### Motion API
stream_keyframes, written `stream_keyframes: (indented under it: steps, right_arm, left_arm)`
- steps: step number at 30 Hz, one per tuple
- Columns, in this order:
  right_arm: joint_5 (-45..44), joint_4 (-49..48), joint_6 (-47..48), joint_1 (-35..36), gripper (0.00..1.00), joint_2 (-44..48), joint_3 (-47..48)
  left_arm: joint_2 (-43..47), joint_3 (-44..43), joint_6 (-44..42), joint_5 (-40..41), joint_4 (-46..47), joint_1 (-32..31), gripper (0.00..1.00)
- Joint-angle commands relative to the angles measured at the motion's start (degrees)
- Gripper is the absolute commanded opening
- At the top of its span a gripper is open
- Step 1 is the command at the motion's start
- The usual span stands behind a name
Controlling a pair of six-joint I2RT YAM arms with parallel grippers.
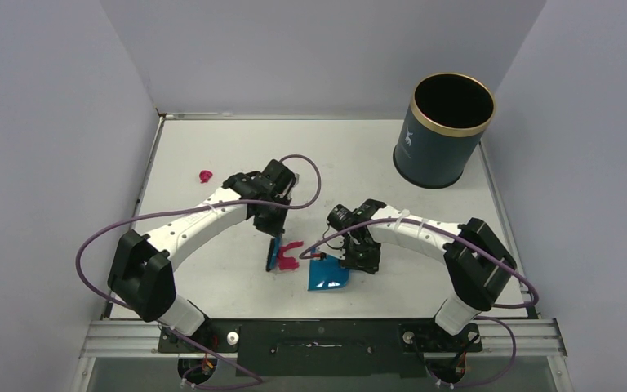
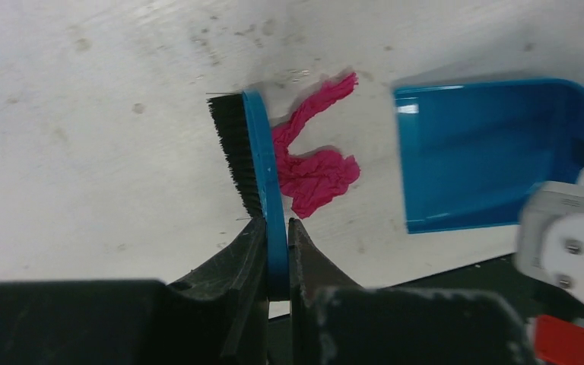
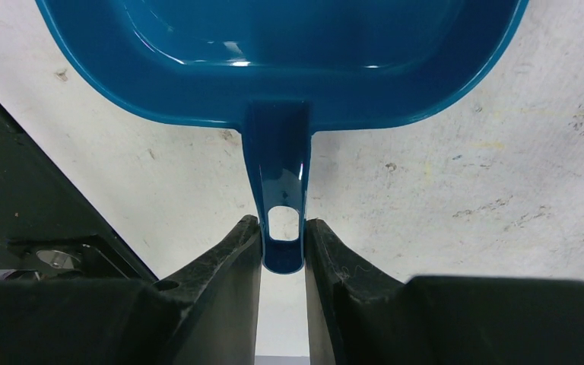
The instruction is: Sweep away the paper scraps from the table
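Observation:
A magenta-pink paper scrap (image 1: 289, 255) lies on the table (image 1: 212, 163) between the brush and the dustpan; in the left wrist view the scrap (image 2: 313, 166) touches the brush's blue back. My left gripper (image 2: 277, 228) is shut on the small blue hand brush (image 2: 262, 171), which also shows in the top view (image 1: 273, 253). My right gripper (image 3: 283, 242) is shut on the handle of the blue dustpan (image 3: 281, 53), seen also from above (image 1: 329, 274) and in the left wrist view (image 2: 487, 152). A small red scrap (image 1: 205, 175) lies alone at the far left.
A dark cylindrical bin with a gold rim (image 1: 444, 131) stands at the table's far right corner. The black mounting rail (image 1: 318, 336) runs along the near edge, just below the dustpan.

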State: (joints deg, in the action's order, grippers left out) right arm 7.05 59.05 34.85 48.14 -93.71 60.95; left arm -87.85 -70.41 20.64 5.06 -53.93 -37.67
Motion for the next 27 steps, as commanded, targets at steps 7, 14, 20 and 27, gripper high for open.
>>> stream_keyframes:
  steps: [7, 14, 20, 27]
  right_arm:
    - [-0.9, -2.9, -4.2, 1.0, 0.05, -0.4, 0.6]
    - [-0.8, -5.8, -5.0, -0.3, 0.05, 1.2, -1.8]
    - [-1.3, -4.8, -5.5, -0.5, 0.05, 3.1, -2.8]
    - [-3.6, -0.9, -5.9, -0.9, 0.05, 6.9, -3.5]
  left_arm:
    - [2.2, -3.0, 6.8, -20.4, 12.2, -3.7, 0.0]
    - [8.7, -4.8, 6.4, -20.2, 9.1, -3.1, 0.0]
    - [12.4, -8.6, 1.7, -10.9, 0.8, -0.3, 0.0]
    - [8.7, -9.6, -2.9, 5.4, -3.3, 1.1, 0.0]
